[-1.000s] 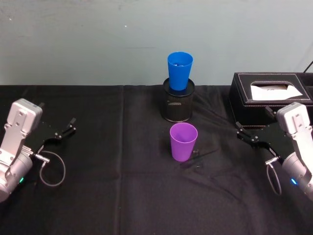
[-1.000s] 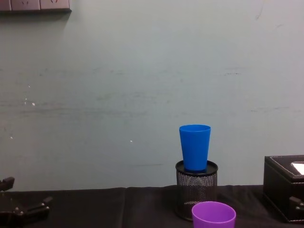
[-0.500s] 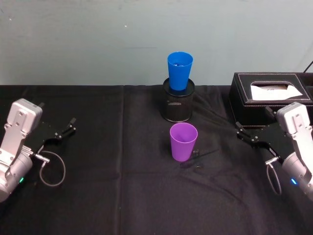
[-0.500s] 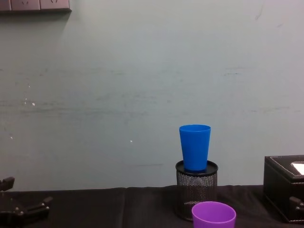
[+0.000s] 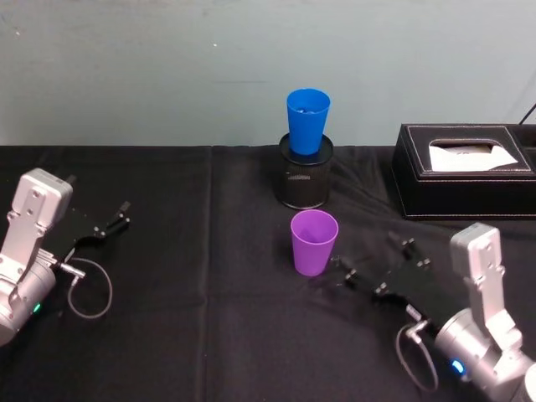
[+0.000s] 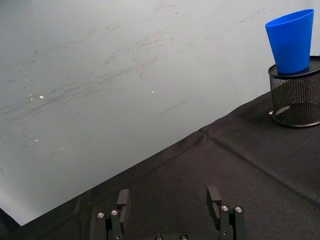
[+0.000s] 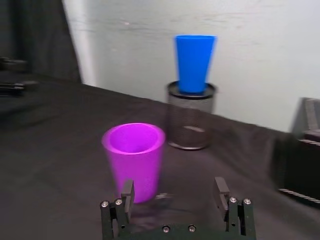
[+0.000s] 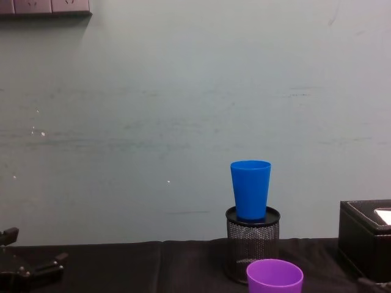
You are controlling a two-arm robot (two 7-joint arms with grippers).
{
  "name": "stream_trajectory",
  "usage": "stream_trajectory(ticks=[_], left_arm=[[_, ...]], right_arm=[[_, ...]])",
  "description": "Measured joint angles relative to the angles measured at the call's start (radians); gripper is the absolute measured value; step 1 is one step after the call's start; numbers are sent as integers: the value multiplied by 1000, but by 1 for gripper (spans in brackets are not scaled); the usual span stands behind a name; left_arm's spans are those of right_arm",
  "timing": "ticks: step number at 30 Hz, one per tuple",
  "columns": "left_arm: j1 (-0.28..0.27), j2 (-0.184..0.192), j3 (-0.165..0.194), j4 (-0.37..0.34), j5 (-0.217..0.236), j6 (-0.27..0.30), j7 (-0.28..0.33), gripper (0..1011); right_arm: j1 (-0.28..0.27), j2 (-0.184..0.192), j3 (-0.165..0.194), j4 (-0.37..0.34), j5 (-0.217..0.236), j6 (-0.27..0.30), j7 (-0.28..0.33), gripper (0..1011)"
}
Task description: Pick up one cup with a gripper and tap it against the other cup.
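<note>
- Head view: tapered purple plastic tumbler (image 5: 314,241) upright, mouth up, on black cloth (image 5: 209,293); pale wall (image 5: 151,67) behind.
- Right gripper (image 7: 173,192) near-right of it, spread wide, empty.
- Left gripper (image 6: 168,199) parked left, spread.

A pale grey-green wall (image 8: 153,91) closed the far side, marked with faint streaks, scuffs and small white flecks. White socket plates (image 8: 46,6) sat high on its left. A creased black tablecloth (image 5: 193,276) spread from the near edge to the wall's foot, evenly lit.
</note>
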Motion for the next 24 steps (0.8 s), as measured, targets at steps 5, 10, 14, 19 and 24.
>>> stream_trajectory(ticks=[5,10,14,19,24], left_arm=[[0,0,0,0,0,0,0,1000],[0,0,0,0,0,0,0,1000],[0,0,0,0,0,0,0,1000],[0,0,0,0,0,0,0,1000],[0,0,0,0,0,0,0,1000]], right_arm=[[-14,-18,-9,-12,6,-6,34,1002],[-3,-48,-17,-1,-15,-15,52,1002],[15,-71,-24,15,-51,-21,46,1002],[49,-110,-30,59,-91,-21,36,1002],[77,-144,-30,108,-103,-22,39,1002]])
